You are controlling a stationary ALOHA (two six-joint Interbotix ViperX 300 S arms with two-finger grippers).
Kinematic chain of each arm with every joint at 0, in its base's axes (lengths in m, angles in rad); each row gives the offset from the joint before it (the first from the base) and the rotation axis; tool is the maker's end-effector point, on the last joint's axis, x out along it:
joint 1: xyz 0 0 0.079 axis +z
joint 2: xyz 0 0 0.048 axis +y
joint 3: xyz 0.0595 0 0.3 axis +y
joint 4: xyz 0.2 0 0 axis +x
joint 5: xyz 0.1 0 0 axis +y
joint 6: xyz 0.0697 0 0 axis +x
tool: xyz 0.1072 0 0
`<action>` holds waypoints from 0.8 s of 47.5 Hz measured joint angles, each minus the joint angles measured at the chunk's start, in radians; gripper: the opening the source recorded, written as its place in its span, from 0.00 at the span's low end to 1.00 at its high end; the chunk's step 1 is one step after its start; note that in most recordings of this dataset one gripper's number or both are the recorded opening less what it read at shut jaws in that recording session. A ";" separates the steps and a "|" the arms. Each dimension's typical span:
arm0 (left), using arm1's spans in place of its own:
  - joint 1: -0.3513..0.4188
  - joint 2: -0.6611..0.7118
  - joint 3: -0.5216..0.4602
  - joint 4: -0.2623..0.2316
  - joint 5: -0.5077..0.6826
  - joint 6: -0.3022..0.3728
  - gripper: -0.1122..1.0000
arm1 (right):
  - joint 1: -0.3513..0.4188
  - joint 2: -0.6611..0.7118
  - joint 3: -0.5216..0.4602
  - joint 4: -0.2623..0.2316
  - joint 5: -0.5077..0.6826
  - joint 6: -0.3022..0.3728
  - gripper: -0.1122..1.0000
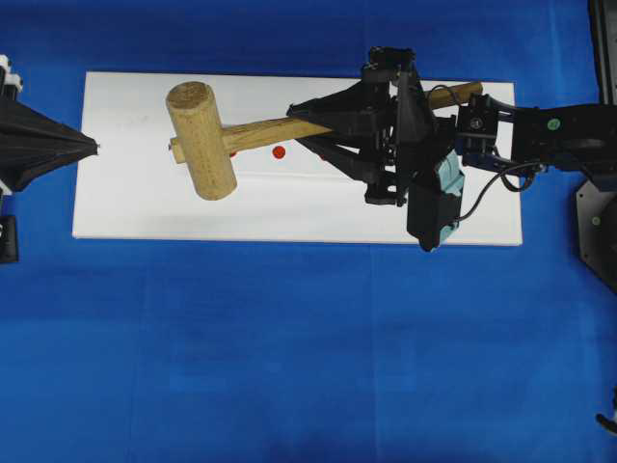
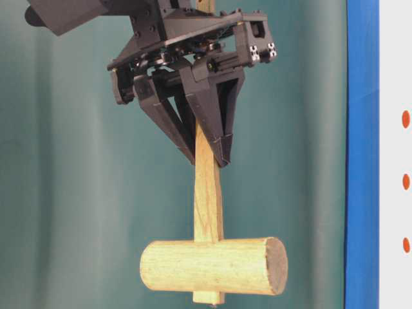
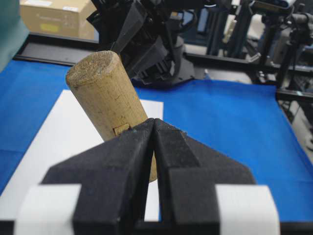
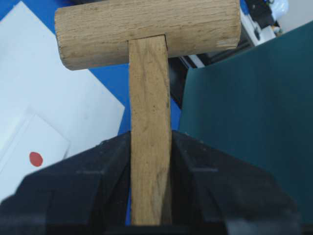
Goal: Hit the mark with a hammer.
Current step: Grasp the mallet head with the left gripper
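From overhead, the right gripper (image 1: 333, 125) pinches the hammer (image 1: 202, 140) partway along its flat handle, the thick cylindrical head hanging over the white board (image 1: 289, 207) toward nine o'clock. A red dot (image 1: 279, 151) lies on the board just beside the handle at six o'clock. The table-level view alone shows the head lifted clear, with the handle end poking slightly through it. The right wrist view shows pale, grained wood squeezed between the black fingers (image 4: 88, 186), and the left wrist view shows the rough round end face of the head. There the left gripper (image 3: 154, 122) has its dark, foam-like pads (image 3: 122, 161) pressed together on nothing, close in front of the head. Overhead it sits at the board's nine o'clock edge. Blue cloth (image 1: 289, 367) spreads wide open toward six o'clock.
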 measured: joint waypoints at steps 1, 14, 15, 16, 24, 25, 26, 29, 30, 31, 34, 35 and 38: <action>0.002 0.000 0.000 0.000 0.000 -0.002 0.11 | 0.000 0.002 0.000 0.000 0.000 0.000 0.18; 0.043 0.000 0.000 0.000 0.000 -0.100 0.11 | 0.002 0.000 0.000 0.000 -0.006 -0.003 0.18; 0.048 0.000 0.000 0.000 0.000 -0.112 0.13 | 0.002 0.002 0.000 0.000 -0.006 -0.003 0.18; 0.051 0.002 0.000 0.000 0.000 -0.120 0.15 | 0.002 0.002 0.000 0.000 -0.006 -0.003 0.18; 0.057 0.008 0.002 0.000 -0.002 -0.183 0.57 | 0.002 0.000 -0.003 0.000 -0.011 -0.005 0.18; 0.057 0.008 0.000 0.000 -0.003 -0.190 0.63 | 0.002 0.000 -0.003 0.000 -0.011 -0.005 0.18; 0.058 0.009 0.000 0.000 -0.003 -0.199 0.68 | 0.002 0.002 -0.005 -0.002 -0.011 -0.005 0.18; 0.058 0.011 0.000 0.000 -0.003 -0.215 0.83 | 0.000 0.002 -0.006 0.000 -0.012 -0.003 0.18; 0.058 0.011 0.000 0.000 -0.005 -0.221 0.87 | 0.002 0.002 -0.008 0.000 -0.014 -0.005 0.18; 0.058 0.011 0.002 0.000 -0.005 -0.224 0.90 | 0.002 0.000 -0.008 0.000 -0.012 -0.003 0.18; 0.061 0.014 0.000 0.000 -0.008 -0.232 0.94 | 0.002 0.002 -0.008 0.000 -0.012 -0.003 0.18; 0.063 0.014 0.000 -0.002 -0.008 -0.235 0.94 | 0.002 0.002 -0.008 0.000 -0.014 -0.005 0.18; 0.066 0.021 0.000 -0.002 -0.020 -0.244 0.93 | 0.003 0.002 -0.009 0.000 -0.012 -0.003 0.18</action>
